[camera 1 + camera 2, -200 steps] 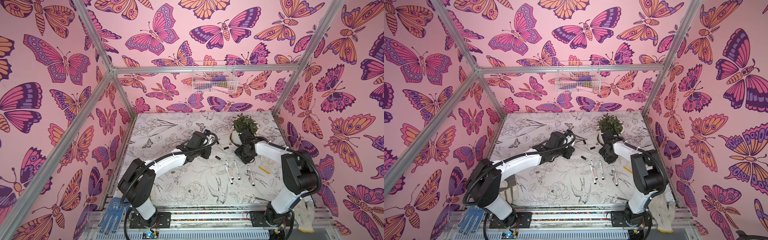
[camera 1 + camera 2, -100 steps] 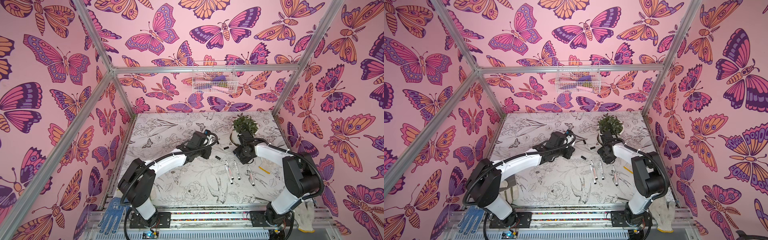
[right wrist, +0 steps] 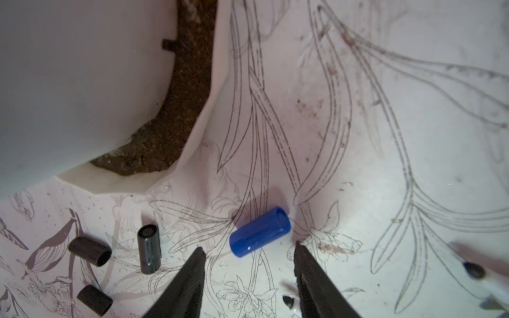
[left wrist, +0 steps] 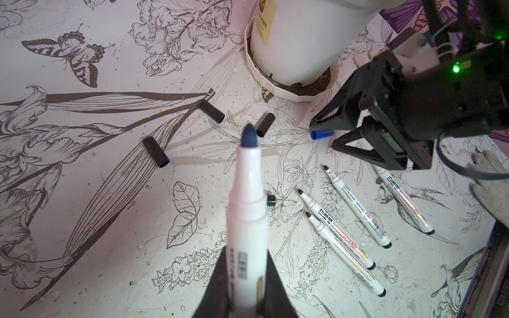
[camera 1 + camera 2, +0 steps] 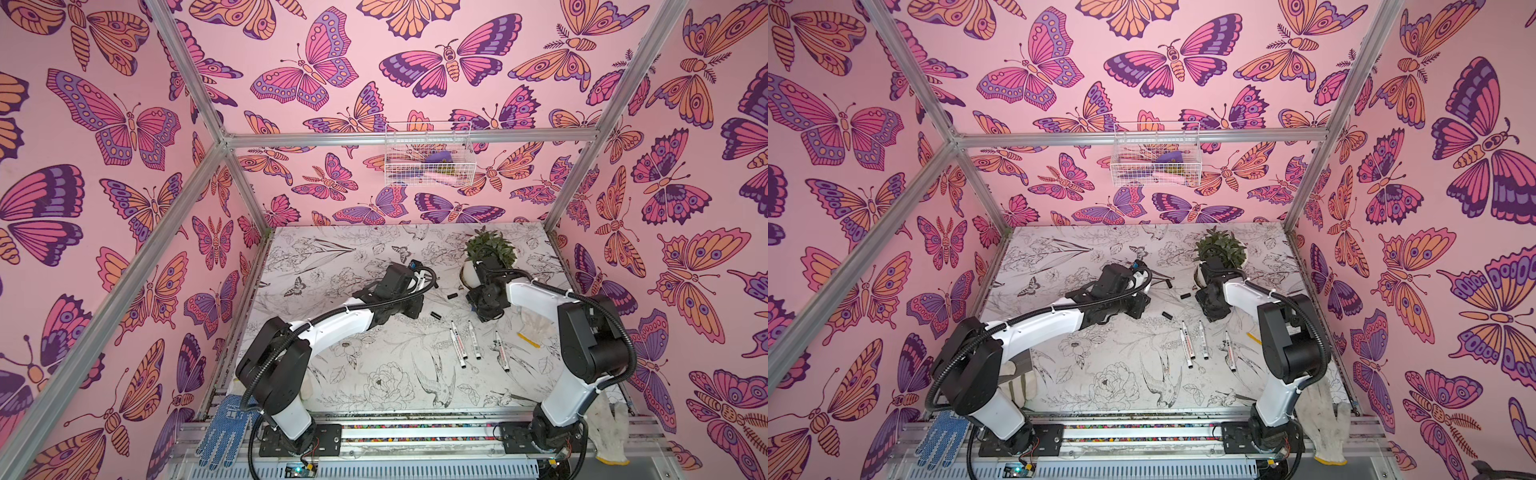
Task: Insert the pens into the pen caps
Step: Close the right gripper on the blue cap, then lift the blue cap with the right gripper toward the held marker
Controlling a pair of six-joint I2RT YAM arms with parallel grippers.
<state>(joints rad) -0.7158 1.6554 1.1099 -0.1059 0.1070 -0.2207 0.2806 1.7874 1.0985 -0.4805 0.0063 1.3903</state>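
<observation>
Jaws of the left gripper [image 4: 246, 278]: clamped on the barrel of the held pen [image 4: 248, 198]. The pen sticks out forward from between the fingers. Its dark blue tip is uncapped and raised clear of the table [image 4: 82, 198]. In both top views this gripper sits left of centre, toward the back of the table.

Four black caps [image 4: 156, 151] lie loose on the table around the pen's tip, all apart from one another. Three are on their sides. The fourth is partly hidden behind the barrel.

The blue cap [image 3: 260, 231] lies on its side near the white plant pot [image 4: 292, 49], with its open end slanting away from the right gripper [image 3: 249, 246].

Jaws of the right gripper: spread apart, low over the table. The blue cap's closed end sits level with the fingertips, in the gap between them, with space on either side. The rest of the cap lies ahead of the tips.

Four loose pens [image 4: 358, 206], uncapped, lie flat on the table just on the near side of the right gripper. They are roughly parallel, dark tips toward it. Two of them lie just beside each other.
</observation>
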